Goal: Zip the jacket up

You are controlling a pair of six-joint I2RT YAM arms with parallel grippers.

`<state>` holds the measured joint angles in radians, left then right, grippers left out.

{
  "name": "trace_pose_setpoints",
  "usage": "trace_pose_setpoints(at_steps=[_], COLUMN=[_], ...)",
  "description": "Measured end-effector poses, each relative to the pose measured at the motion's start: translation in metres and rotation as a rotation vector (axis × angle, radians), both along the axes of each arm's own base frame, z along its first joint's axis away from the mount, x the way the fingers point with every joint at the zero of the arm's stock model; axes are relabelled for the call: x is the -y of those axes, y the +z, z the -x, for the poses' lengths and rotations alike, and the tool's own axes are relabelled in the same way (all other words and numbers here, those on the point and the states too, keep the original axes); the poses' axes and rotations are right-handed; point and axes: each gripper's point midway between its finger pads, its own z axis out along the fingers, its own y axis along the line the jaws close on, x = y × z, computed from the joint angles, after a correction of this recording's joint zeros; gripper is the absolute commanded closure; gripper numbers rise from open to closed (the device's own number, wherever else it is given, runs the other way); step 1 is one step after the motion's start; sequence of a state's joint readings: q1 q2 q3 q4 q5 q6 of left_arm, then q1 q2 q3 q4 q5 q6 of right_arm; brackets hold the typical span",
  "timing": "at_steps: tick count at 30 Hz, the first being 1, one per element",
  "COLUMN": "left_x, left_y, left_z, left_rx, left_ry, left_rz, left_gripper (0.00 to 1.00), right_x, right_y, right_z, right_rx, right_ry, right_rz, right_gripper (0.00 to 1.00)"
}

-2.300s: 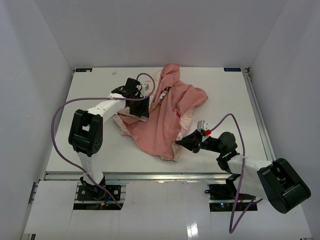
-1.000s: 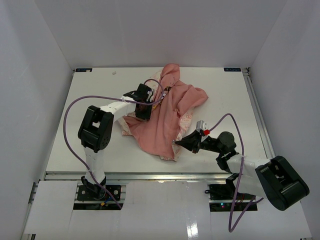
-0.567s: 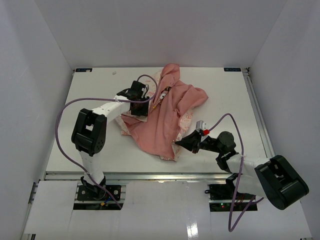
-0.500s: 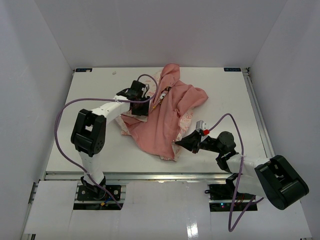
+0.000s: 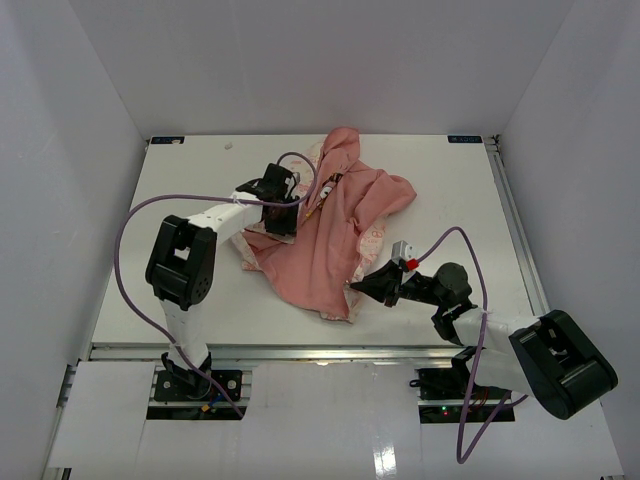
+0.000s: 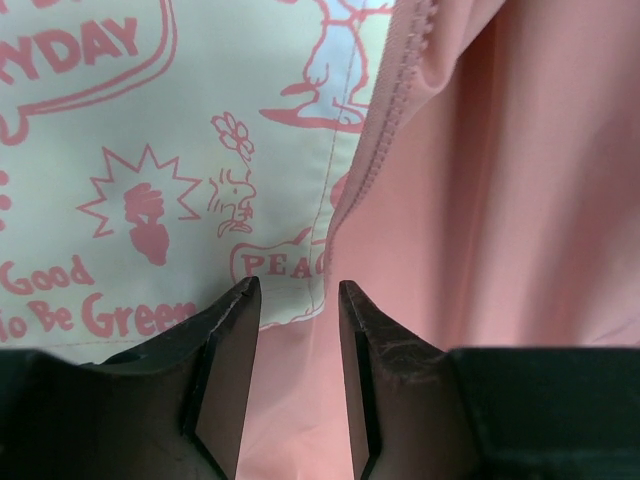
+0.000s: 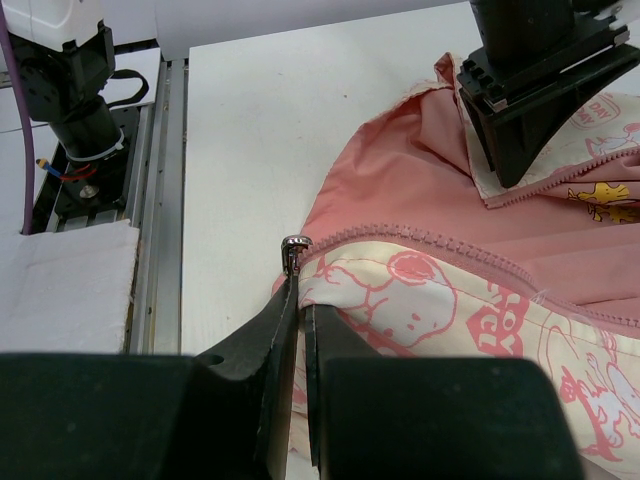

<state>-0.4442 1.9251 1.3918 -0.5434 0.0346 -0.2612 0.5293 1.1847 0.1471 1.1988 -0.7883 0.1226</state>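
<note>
The jacket (image 5: 330, 230) lies crumpled mid-way across the desk (image 5: 450, 200), outside mostly upward. The right gripper (image 7: 298, 290) pinches its near hem, with the slider (image 7: 293, 250) just beyond the tips. The left gripper (image 6: 298, 300) is spread (narrowly) over the opposite zipper strip (image 6: 395, 100). This strip runs forward and rightward from the jaws, so the left arm is nearer.

Bright, even light; faint shadow beside the jacket (image 5: 330, 250); glare on the near ledge (image 5: 385, 458).
</note>
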Motion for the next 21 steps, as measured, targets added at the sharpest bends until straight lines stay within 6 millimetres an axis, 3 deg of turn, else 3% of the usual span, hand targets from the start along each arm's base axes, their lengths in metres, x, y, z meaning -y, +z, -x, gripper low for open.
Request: trace_pose_setpoints(at_steps=[5, 12, 17, 21], left_x=[-0.001, -0.002, -0.002, -0.001], left_y=[-0.019, -0.021, -0.021, -0.022], left_z=[0.003, 0.002, 0.002, 0.002], left_rx=[-0.04, -0.042, -0.041, -0.04], left_ry=[0.002, 0.011, 0.013, 0.01], left_rz=[-0.018, -0.02, -0.019, -0.014], left_gripper=[0.56, 0.62, 0.76, 0.95], right_x=[0.0, 0.0, 0.0, 0.0], right_y=[0.0, 0.0, 0.0, 0.0], right_z=[0.0, 0.0, 0.0, 0.0], right_rx=[0.0, 0.0, 0.0, 0.0], right_ry=[0.0, 0.0, 0.0, 0.0], right_rz=[0.0, 0.0, 0.0, 0.0], right_gripper=[0.92, 0.92, 0.92, 0.92])
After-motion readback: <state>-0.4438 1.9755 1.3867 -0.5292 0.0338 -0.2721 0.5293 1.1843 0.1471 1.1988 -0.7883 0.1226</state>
